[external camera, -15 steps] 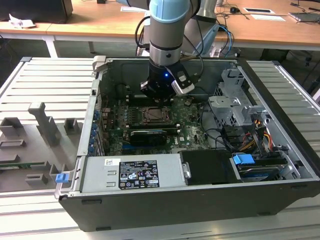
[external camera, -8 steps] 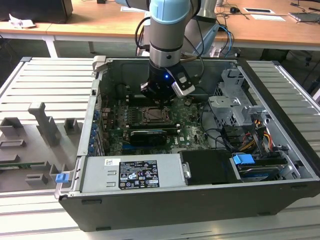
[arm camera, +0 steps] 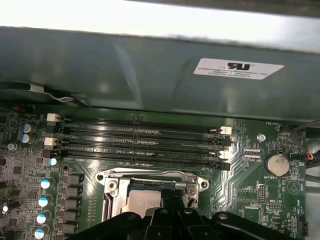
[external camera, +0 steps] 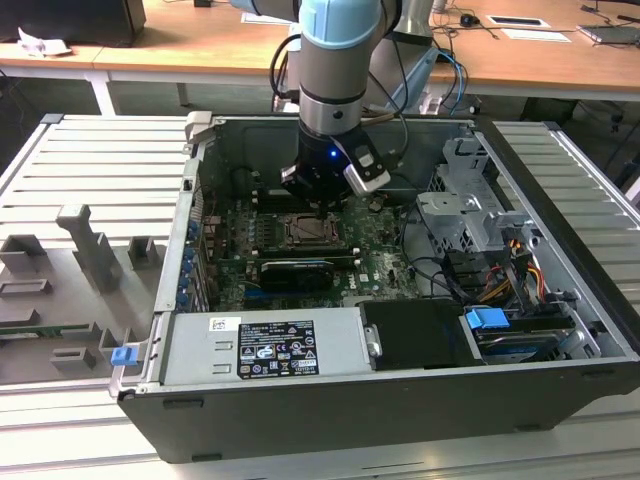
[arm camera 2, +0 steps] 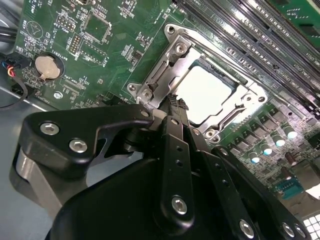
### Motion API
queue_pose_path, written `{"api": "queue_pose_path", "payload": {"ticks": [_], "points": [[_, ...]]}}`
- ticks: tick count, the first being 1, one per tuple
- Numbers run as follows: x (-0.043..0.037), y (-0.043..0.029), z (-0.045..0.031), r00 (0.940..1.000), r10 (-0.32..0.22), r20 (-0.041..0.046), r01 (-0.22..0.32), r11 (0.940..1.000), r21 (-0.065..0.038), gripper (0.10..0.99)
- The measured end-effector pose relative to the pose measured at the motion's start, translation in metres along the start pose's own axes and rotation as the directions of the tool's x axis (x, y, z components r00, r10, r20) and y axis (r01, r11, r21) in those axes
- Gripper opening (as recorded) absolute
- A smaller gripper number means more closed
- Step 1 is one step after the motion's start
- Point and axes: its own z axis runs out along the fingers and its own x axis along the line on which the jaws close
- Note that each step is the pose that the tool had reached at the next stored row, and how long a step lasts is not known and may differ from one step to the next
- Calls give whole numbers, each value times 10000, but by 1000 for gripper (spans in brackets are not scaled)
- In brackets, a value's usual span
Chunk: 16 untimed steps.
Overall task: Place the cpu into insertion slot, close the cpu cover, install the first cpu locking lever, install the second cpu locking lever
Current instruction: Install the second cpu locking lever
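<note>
Now cpu (arm camera 2: pixel 206 94) under cpu cover (arm camera 2: pixel 167 60).

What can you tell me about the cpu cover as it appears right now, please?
The cpu cover is a thin silver-grey metal frame with a large square window, lying closed and flat over the insertion slot on the green motherboard. The pale cpu shows through its window. Screws mark the corners around it. In the second wrist view the gripper sits at its edge.

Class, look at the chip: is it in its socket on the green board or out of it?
In. The chip lies flat inside the socket's metal frame on the board, pale top showing through the frame's window.
</note>
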Motion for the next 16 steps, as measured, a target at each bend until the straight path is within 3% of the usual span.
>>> {"api": "queue_pose_path", "payload": {"ticks": [16], "points": [[3,-48,-5,10000,0,0,0,10000,0,106]]}}
